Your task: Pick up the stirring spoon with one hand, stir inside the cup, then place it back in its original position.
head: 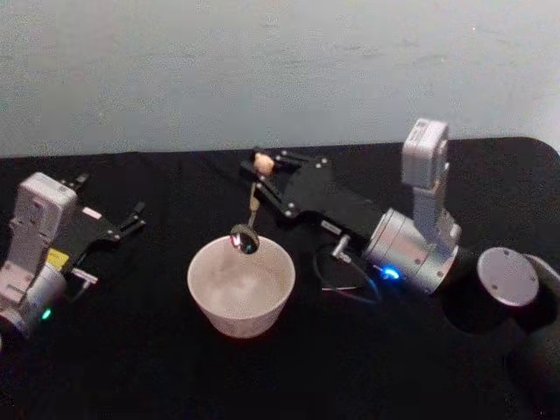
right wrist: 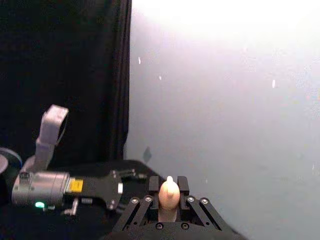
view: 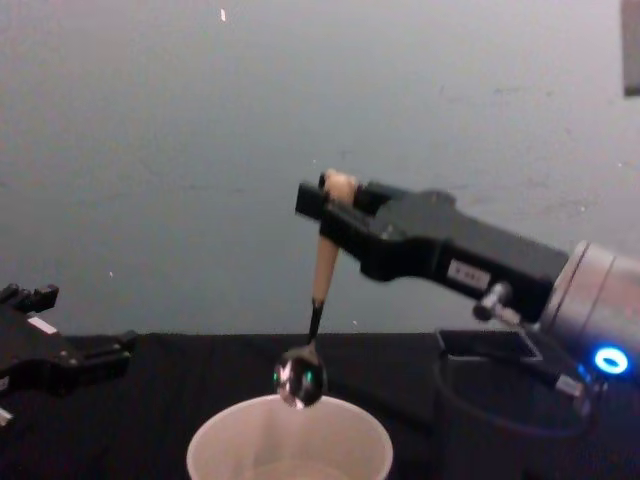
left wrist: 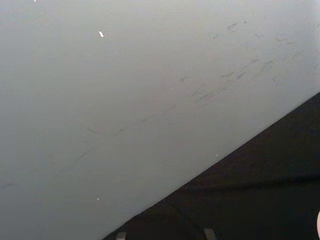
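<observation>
The cream-white cup (head: 238, 313) stands in the middle of the black table, and its rim shows low in the chest view (view: 290, 440). My right gripper (head: 260, 166) is shut on the beige handle of the stirring spoon (head: 252, 206), just below the bear head (right wrist: 169, 192). The spoon (view: 322, 268) hangs almost upright. Its shiny bowl (view: 300, 381) is right above the cup's far rim. Under my right arm, to the right of the cup, stands the dark holder (head: 343, 269). My left gripper (head: 112, 206) rests open at the table's left side.
A pale wall (left wrist: 125, 100) rises behind the black table. A round grey joint cap (head: 508, 276) of the right arm lies at the far right. A thin cable loops beside the holder.
</observation>
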Robot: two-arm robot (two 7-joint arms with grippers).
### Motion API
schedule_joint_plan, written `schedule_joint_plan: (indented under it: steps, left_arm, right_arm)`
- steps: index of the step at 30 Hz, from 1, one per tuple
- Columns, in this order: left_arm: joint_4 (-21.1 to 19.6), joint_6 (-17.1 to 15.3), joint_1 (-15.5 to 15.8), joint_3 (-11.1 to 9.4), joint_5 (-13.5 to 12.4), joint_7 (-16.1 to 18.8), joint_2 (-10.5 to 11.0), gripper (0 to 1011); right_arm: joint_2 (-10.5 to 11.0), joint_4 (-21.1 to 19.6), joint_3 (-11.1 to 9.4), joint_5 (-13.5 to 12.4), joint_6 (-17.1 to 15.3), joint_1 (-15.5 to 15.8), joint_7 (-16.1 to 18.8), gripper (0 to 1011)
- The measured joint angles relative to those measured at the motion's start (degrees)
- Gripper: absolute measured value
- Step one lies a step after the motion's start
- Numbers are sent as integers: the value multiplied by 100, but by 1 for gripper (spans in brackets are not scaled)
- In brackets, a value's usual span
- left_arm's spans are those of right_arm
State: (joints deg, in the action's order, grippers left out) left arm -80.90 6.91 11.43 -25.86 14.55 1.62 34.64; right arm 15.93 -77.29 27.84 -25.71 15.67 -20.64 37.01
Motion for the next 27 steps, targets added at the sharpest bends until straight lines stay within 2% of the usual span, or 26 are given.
schedule_joint_plan:
  steps: [10, 21, 27]
  left_arm:
    - [0, 0, 0, 0, 0, 0, 0, 1002]
    - [0, 0, 0, 0, 0, 0, 0, 1001]
    - [0, 0, 0, 0, 0, 0, 0, 1001]
  right_arm:
    - [294, -555, -221, -144, -95, 54, -133, 215]
    - [737, -1217, -779, -383, -311, 330, -516, 214]
    - [942, -1432, -969, -378, -403, 568, -675, 215]
